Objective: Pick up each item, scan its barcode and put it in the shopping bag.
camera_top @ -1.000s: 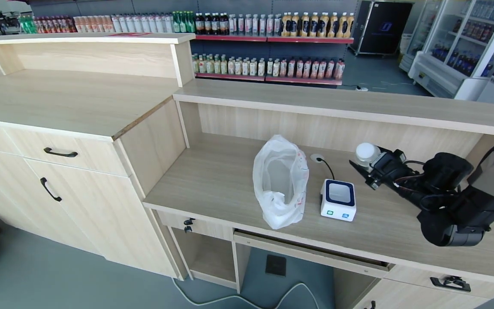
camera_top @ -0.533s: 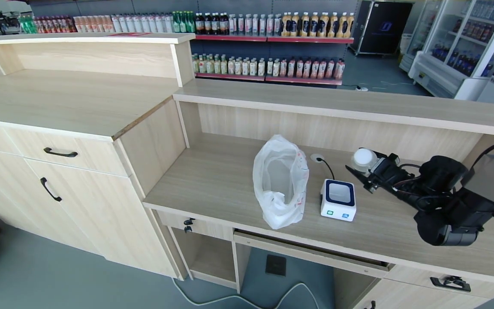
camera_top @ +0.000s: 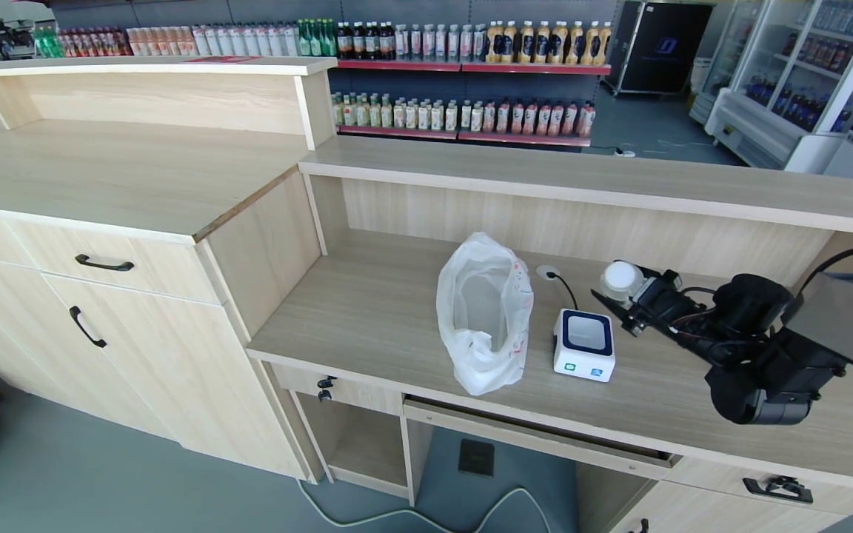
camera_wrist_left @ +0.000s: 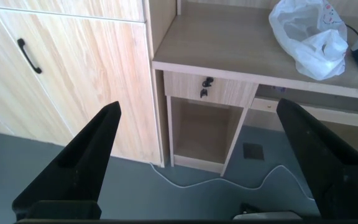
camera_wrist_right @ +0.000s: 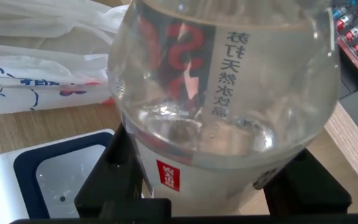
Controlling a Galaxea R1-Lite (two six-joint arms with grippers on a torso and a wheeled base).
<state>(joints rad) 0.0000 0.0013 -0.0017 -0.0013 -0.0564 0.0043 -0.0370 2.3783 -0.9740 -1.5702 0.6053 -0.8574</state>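
The fingers of the right gripper (camera_top: 628, 300) clamp a clear bottle (camera_top: 619, 280) over the desk (camera_top: 382, 311), just beside the scanner (camera_top: 584, 344) and near the open shopping bag (camera_top: 484, 311). The left gripper (camera_wrist_left: 197, 107) has its fingers spread wide.

Clear glossy plastic bottle (camera_wrist_right: 229, 93); thin crinkled plastic bag (camera_top: 484, 314); matt wood-grain counter (camera_top: 375, 303).

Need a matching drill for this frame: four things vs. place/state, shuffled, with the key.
Things:
1. bottle
2. shopping bag
3. scanner
4. left gripper

Places/states:
A. open, above the floor
B. standing open on the counter
C. held in the right gripper
D. flat on the counter, on the bag's right

Pairs: 1-C, 2-B, 3-D, 4-A
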